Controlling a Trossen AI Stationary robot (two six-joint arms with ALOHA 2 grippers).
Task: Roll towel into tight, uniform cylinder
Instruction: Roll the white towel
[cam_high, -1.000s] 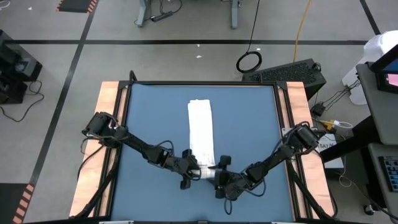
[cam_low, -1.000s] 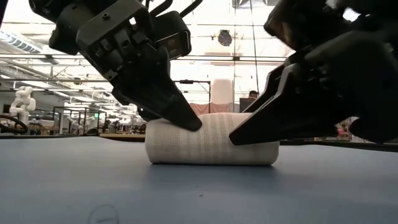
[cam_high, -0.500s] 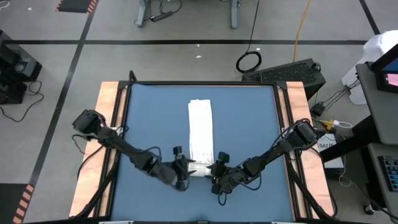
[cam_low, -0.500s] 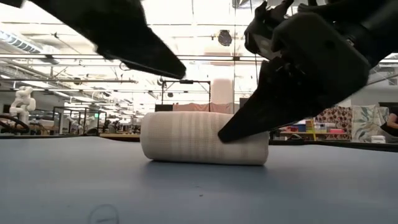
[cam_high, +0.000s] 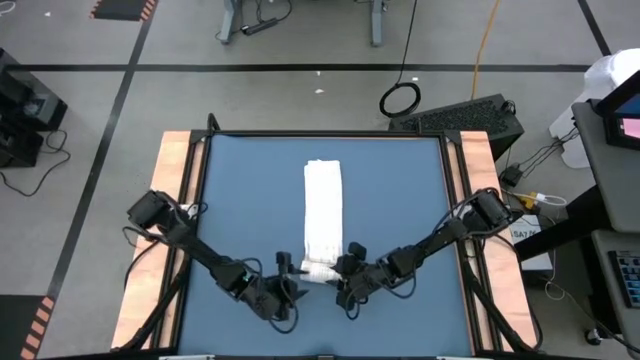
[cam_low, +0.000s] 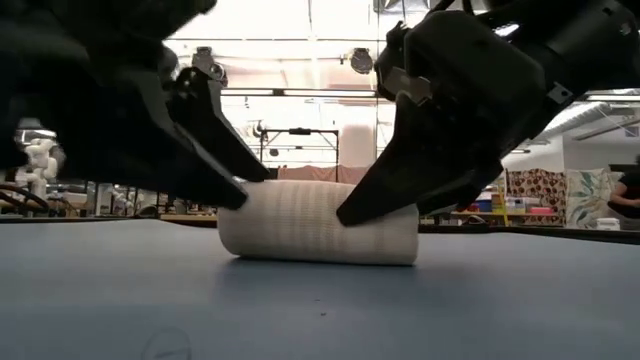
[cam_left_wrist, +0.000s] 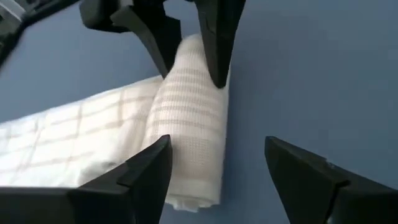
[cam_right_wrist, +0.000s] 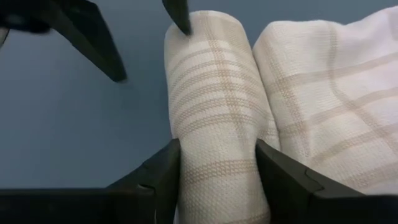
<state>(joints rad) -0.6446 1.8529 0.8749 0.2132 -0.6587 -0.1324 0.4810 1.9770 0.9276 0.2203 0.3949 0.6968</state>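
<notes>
At the near edge of the blue table (cam_high: 240, 190), the towel (cam_high: 322, 215) is partly rolled. The left gripper (cam_left_wrist: 214, 168) straddles one end, fingers wide. The right gripper (cam_right_wrist: 217, 165) pinches the other. Unrolled cloth stretches away.

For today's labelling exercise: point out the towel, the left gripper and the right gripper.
towel (cam_high: 322, 205): high view, flat unrolled part.
left gripper (cam_left_wrist: 214, 168): left wrist view, midway between its fingertips.
right gripper (cam_right_wrist: 217, 163): right wrist view, midway between fingertips, on the roll.
</notes>
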